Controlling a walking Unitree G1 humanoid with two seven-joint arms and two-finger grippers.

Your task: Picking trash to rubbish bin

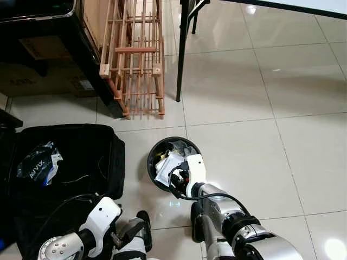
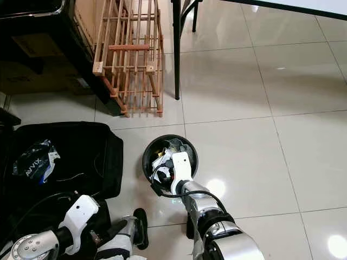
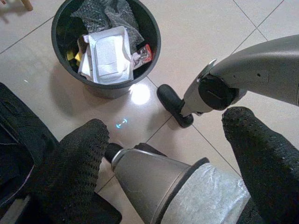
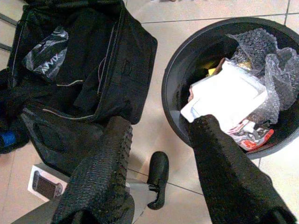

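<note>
Left eye view: round black rubbish bin [image 1: 156,162] on the pale tiled floor [image 1: 260,135], just beside an open black suitcase [image 1: 97,157]. Right arm reaching out over the bin's near rim, white wrist housing above the trash. Wooden rack [image 1: 135,59] and a black table leg [image 1: 181,54] farther off. A dark plastic bag [image 1: 38,162] with white lettering lying inside the suitcase.

Right eye view: same layout; left arm low, near the robot's feet.

Left wrist view: left gripper [image 3: 163,158] with fingers spread wide, nothing between them, hanging over the robot's own leg. Bin beyond, holding a white packet [image 3: 106,55], bubble wrap [image 3: 105,14] and a red scrap.

Right wrist view: right gripper [image 4: 159,158] spread apart, empty, one fingertip over the bin rim beside the white packet.
</note>
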